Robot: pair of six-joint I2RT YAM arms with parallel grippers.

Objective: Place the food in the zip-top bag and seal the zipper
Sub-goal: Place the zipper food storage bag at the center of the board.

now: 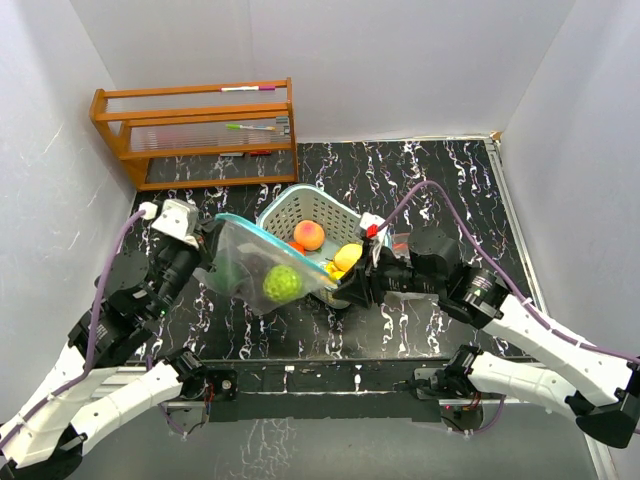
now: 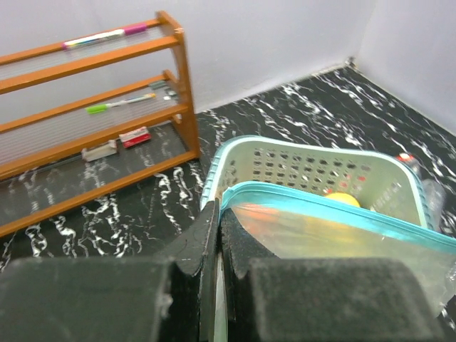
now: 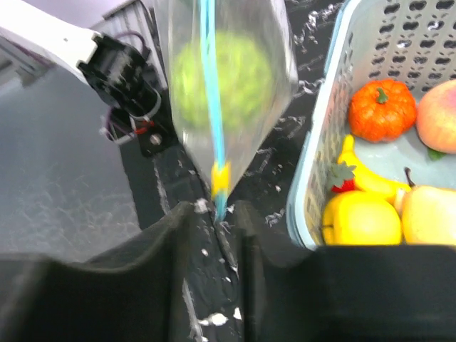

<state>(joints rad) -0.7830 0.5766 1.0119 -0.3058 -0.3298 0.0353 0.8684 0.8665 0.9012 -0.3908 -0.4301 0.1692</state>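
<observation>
Food is in two places. One green knobbly toy fruit [image 1: 282, 283] lies inside the zip-top bag [image 1: 262, 268], which hangs stretched between both claws well above the dark marbled surface [image 1: 440, 180]. The left claw [image 2: 217, 214] is closed tight on one corner of the bag's blue zipper edge. The right claw [image 3: 216, 210] has its fingers close on either side of the other end, just beside the yellow slider [image 3: 221, 178], but I cannot tell if it really pinches the plastic. Just behind the bag stands the pale teal basket [image 1: 275, 210], holding a peach [image 1: 309, 234], a small pumpkin [image 3: 381, 109], a banana [image 3: 363, 174] and other yellow fruits. Farthest, by the wall, is a wooden rack [image 1: 195, 135]. I think the danger is a loose right grip: the edge could slip out, so the bag would sag and tip. Sealing now would also leave most of the food outside.
</observation>
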